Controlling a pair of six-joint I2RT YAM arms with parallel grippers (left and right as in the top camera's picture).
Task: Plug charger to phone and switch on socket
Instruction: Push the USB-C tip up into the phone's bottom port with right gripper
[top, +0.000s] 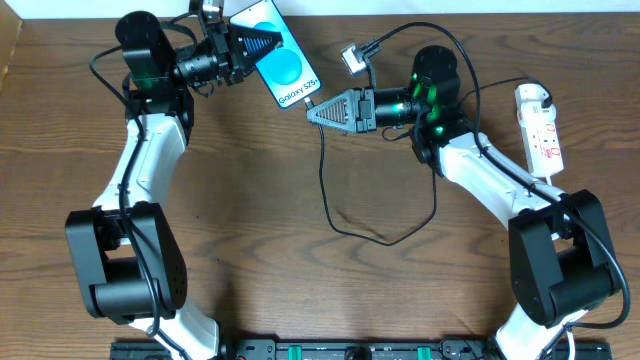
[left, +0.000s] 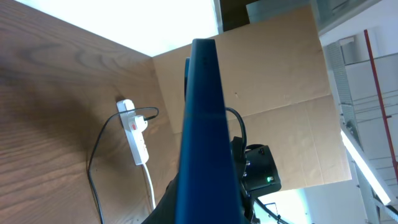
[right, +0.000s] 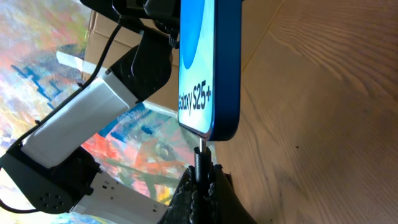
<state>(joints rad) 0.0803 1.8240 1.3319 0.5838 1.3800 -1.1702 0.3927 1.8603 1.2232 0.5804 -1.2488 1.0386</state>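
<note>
- Left gripper: I see it at the far left-centre of the wooden table, closed narrowly on the upper end of the phone and holding it up off the surface.
- Phone: slim slab with a dark blue edge. Its bright cyan screen carries a blue disc and a white band. From the left wrist camera it shows edge-on.
- Writing: the white band reads "Galaxy S25+" in the overhead view. The right wrist view shows only "S25+" in full.
- Orientation: in the overhead view the phone's long axis runs from upper left to lower right, and its lower short edge faces the right gripper.
- Right gripper: pinched shut on the charger's connector tip, which meets the phone's lower edge. I cannot tell how deep it sits.
- Charger: a thin black cable that drops from the tip, loops across the table and rises toward the right.
- Socket: a narrow white strip with red marks at the right edge, lying near-vertical in the overhead view. A white plug sits at its upper end.
</note>
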